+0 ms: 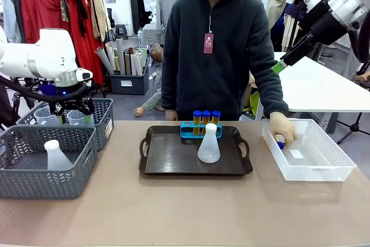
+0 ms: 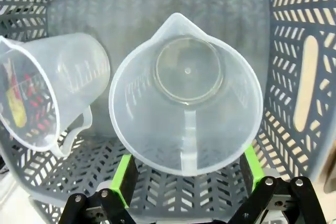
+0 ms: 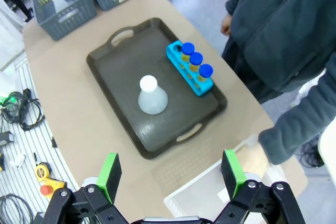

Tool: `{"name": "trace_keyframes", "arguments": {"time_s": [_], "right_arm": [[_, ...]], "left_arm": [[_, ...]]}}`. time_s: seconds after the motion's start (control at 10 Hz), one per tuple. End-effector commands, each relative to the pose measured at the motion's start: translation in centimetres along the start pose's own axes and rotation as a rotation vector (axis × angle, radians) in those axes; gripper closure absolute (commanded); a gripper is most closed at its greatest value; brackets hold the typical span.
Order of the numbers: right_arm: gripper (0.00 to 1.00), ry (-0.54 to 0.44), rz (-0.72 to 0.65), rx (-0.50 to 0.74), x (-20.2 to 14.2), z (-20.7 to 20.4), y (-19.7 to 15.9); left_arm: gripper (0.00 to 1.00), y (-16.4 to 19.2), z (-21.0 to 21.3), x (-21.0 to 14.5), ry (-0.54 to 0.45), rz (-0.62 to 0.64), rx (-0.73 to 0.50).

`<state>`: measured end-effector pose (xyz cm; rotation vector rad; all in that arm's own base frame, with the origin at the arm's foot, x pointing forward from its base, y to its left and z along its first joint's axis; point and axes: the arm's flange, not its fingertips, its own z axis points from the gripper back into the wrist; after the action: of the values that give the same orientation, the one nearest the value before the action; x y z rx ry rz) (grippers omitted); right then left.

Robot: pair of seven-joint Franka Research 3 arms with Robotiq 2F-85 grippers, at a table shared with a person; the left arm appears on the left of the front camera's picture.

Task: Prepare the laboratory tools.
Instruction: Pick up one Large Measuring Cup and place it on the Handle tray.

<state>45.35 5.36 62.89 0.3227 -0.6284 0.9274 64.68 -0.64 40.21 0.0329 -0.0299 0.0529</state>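
Left wrist view: left pincer (image 2: pixel 188 169) wide, astride a beaker (image 2: pixel 186 98) in the basket (image 2: pixel 286 24) left of the tray (image 1: pixel 167 154). On the tray stand a flask (image 1: pixel 208 144) and, behind it, three tubes (image 1: pixel 206 118) in a rack (image 1: pixel 188 132). Right of the tray a hand (image 1: pixel 283 128) rests in the bin (image 1: pixel 324 169); above it, the right pincer (image 3: pixel 170 174) hangs wide, empty.

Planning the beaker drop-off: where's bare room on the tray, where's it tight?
Tray: left half bare, from its left handle to the flask; front strip too. Tight at the far edge, where the tube rack stands just behind the flask.
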Motion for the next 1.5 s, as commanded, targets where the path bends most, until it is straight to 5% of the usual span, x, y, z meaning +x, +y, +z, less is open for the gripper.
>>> {"name": "trace_keyframes", "arguments": {"time_s": [0.0, 0.1, 0.6, 1.4], "right_arm": [[0.00, -0.014, 0.002, 0.012, 0.0, 0.1, 0.0], [0.00, -0.014, 0.002, 0.012, 0.0, 0.1, 0.0], [0.00, -0.014, 0.002, 0.012, 0.0, 0.1, 0.0], [0.00, -0.014, 0.002, 0.012, 0.0, 0.1, 0.0]], "left_arm": [[0.00, 0.8, -0.4, 0.9, -0.010, -0.040, -0.009], [0.00, 0.5, -1.0, 1.0, 0.002, -0.045, -0.014], [1.00, 1.0, -0.7, 0.9, 0.001, -0.055, -0.029], [1.00, 0.3, 5.4, -1.7, -0.001, -0.100, -0.031]]}}
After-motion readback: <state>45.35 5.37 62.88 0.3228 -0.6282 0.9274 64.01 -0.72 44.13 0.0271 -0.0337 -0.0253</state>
